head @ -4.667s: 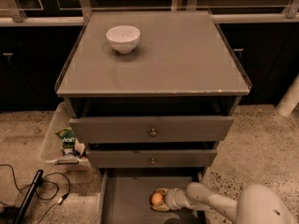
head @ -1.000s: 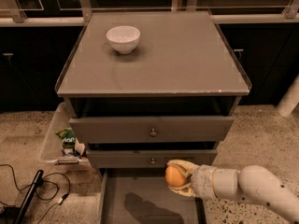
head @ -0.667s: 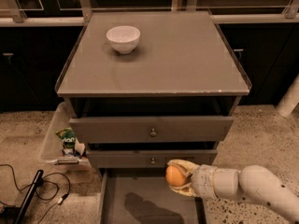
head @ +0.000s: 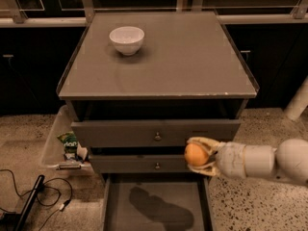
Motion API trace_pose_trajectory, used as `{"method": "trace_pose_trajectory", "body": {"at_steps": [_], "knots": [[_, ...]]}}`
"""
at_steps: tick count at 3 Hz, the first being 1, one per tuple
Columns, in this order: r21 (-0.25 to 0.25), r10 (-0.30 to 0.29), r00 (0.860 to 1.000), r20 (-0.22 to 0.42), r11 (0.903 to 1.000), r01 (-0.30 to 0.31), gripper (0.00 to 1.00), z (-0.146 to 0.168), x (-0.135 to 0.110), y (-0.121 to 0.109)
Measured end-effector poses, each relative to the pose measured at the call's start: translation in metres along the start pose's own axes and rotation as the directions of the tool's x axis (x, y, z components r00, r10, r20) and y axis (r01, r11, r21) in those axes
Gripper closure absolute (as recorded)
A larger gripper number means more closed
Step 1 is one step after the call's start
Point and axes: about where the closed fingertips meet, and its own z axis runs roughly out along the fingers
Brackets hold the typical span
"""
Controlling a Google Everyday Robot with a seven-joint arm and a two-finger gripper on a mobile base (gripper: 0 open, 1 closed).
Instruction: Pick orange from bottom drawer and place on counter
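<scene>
My gripper (head: 201,155) is shut on the orange (head: 196,154) and holds it in the air in front of the two knobbed drawers, at the right, above the open bottom drawer (head: 156,203). The arm comes in from the right edge. The bottom drawer's flat grey floor holds only the arm's shadow. The counter (head: 187,57) lies above and behind the gripper, broad and grey.
A white bowl (head: 126,39) stands on the counter at the back left. A clear bin (head: 57,143) with a green packet stands left of the cabinet. Black cables (head: 33,196) lie on the speckled floor at the lower left. A white post (head: 298,102) stands at the right.
The orange has been lifted out of the bottom drawer. Over the last second the gripper has risen a little with it and moved slightly to the right.
</scene>
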Motion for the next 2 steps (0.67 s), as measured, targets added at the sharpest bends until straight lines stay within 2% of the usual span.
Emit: {"method": "trace_pose_trajectory", "body": {"at_steps": [1,2], "knots": [[-0.014,-0.019,0.999,0.031,0.9997,0.020,1.00,-0.040,-0.019,-0.061],[-0.032,-0.039,0.998,0.059,0.9986,0.041,1.00,-0.064,-0.037,-0.121]]}}
